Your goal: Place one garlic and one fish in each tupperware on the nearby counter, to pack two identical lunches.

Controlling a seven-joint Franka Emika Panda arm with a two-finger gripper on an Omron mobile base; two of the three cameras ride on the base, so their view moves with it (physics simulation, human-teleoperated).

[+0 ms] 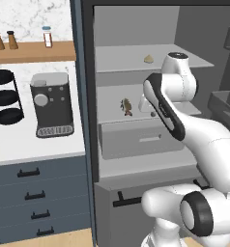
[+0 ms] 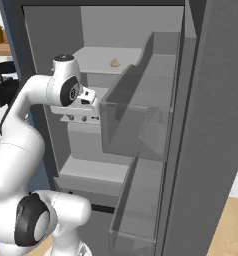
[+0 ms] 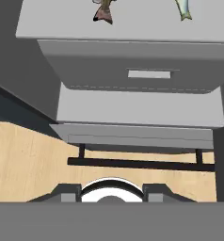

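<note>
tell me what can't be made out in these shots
- Brown fish: left base view, small and far back on the fridge shelf, details unclear; hand view, cut off by the top edge.
- Pale fish: hand view, head cut off by the top edge.
- Garlic: upper shelf, too small for detail.
- Gripper: its jaws are small and dark just below the hand in the right base view.

Dark coffee machine (image 1: 51, 104) beside open grey fridge (image 1: 136, 140), spice jars above.
</note>
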